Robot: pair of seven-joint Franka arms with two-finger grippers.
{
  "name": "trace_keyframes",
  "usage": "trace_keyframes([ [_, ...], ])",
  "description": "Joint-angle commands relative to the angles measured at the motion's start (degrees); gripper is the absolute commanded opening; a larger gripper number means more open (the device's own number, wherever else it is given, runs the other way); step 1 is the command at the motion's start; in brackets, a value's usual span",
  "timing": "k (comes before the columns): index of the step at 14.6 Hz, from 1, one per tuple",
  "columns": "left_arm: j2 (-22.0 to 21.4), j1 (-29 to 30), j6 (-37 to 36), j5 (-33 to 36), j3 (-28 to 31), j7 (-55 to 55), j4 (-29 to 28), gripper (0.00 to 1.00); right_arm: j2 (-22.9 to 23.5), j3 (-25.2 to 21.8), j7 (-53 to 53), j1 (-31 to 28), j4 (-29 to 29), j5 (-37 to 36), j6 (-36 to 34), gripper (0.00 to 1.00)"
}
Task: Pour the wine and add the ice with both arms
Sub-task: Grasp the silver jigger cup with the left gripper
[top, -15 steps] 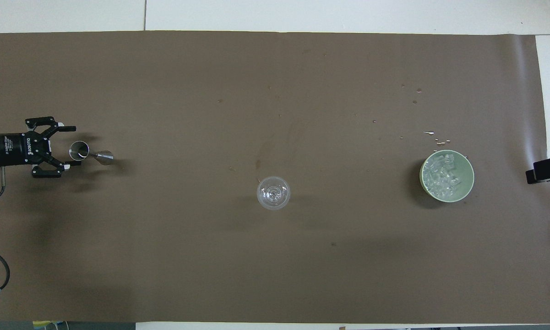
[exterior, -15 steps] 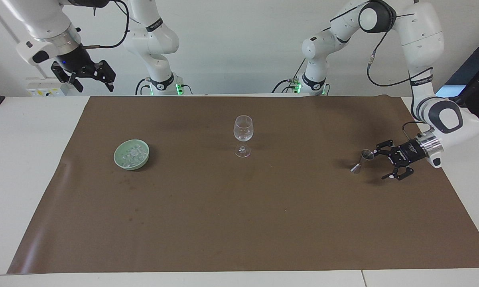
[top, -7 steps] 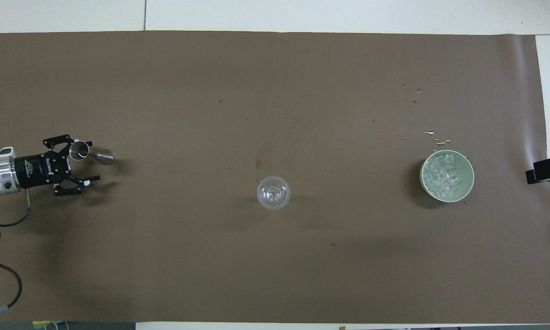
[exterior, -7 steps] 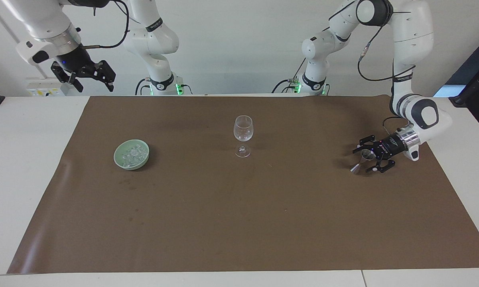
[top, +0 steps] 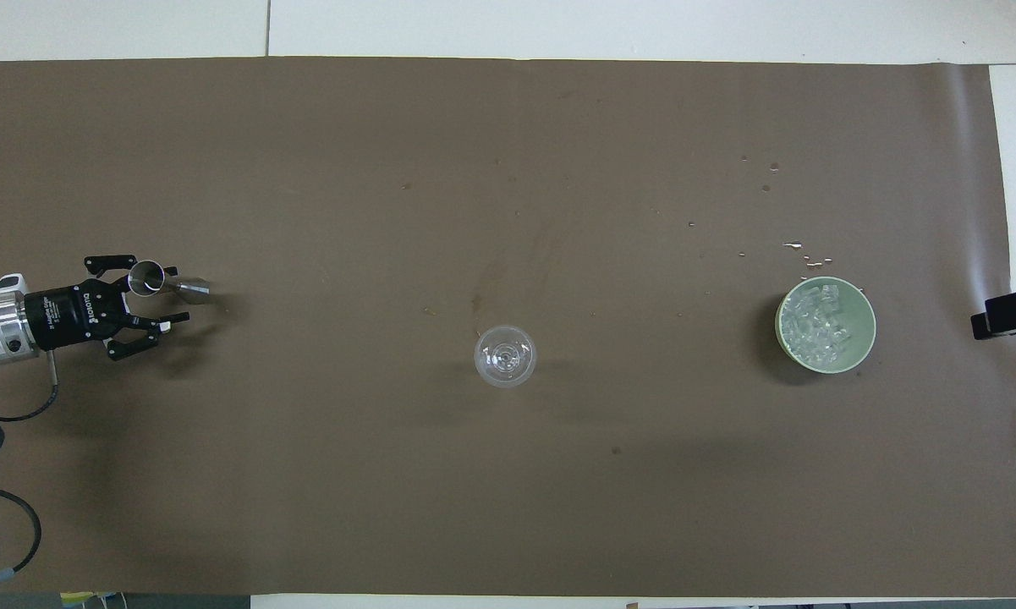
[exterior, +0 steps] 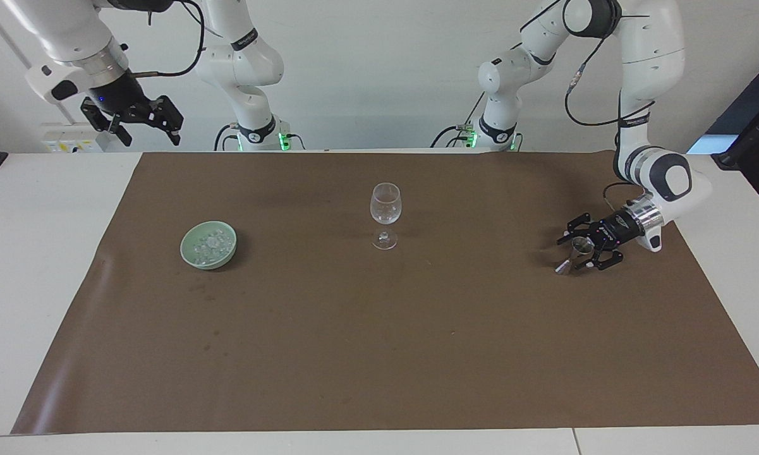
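Note:
A small metal jigger (exterior: pixel 574 254) (top: pixel 172 284) stands on the brown mat toward the left arm's end of the table. My left gripper (exterior: pixel 578 253) (top: pixel 173 291) lies low and level around its upper cup. One finger is against the cup and a gap shows at the other, so it is open. An empty wine glass (exterior: pixel 385 206) (top: pixel 505 356) stands mid-mat. Ice (exterior: pixel 210 242) (top: pixel 822 321) fills a pale green bowl (exterior: pixel 185 248) (top: pixel 781 328) toward the right arm's end. My right gripper (exterior: pixel 146 124) waits open, high above that end's table edge. No wine shows.
The brown mat (exterior: pixel 379 354) (top: pixel 508 507) covers most of the white table. Small wet drops (top: pixel 799 249) lie on it, just farther from the robots than the bowl.
My left gripper has slid in over the mat until its fingers stand either side of the jigger, and they have narrowed. The right arm has hardly moved.

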Motion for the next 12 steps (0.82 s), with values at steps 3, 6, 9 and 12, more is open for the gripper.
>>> trace_keyframes([
  [3,-1.87,0.38,1.37,-1.55,0.13,2.37,-2.31,0.00,-0.71,0.18,-1.18,-0.73,-0.84,1.05,0.35,1.00],
  [6,-3.27,-0.49,0.23,-1.55,0.13,1.50,-1.17,0.00,-0.71,0.18,-1.18,-0.73,-0.84,1.05,0.26,1.00],
  [9,-10.29,-3.31,0.14,-1.11,0.39,-8.73,-1.43,0.00,-0.71,0.18,-1.18,-0.73,-0.84,1.05,0.26,1.00],
  [12,-16.79,-7.08,-1.70,-0.50,0.39,-16.60,-1.87,0.00,-0.71,-0.09,-1.10,-0.82,-0.84,1.05,0.26,1.00],
])
